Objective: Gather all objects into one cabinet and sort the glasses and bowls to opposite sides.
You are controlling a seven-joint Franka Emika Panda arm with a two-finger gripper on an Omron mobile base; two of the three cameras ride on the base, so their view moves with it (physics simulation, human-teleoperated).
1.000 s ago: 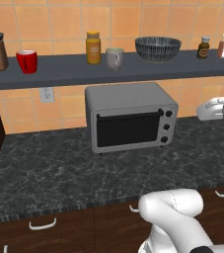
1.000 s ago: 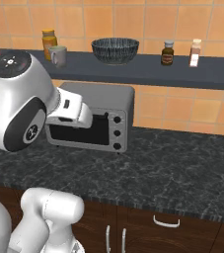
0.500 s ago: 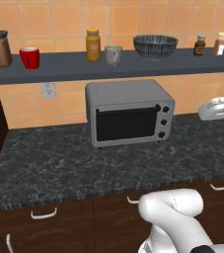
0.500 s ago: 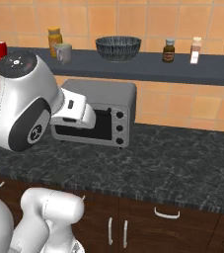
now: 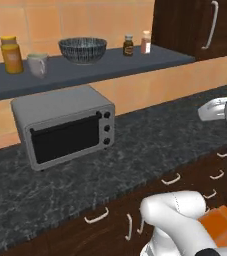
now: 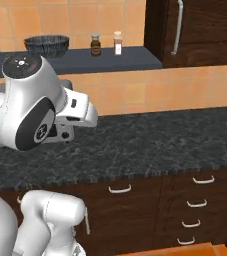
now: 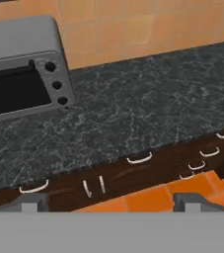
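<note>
Landmark: the grey toaster oven (image 5: 64, 126) on the dark speckled desk (image 5: 135, 145).
Shelf (image 5: 85, 70): a dark ledge on the tiled wall, right above the oven.
Jar (image 5: 10, 54): yellow, above the oven's left end, just beside a pale mug (image 5: 38, 64).
Bowl (image 5: 83, 49): dark, patterned, above the oven's right half — upright on the shelf.
Spice bottles: a dark one (image 5: 128, 44) and a pale one (image 5: 145, 42), right of the bowl, close together.
Cabinet (image 5: 200, 27): tall, dark wood, door shut, well right of the oven, where the shelf ends.
Claw (image 7: 108, 202): fully open, empty — out over the desk's front edge, right of the oven.
</note>
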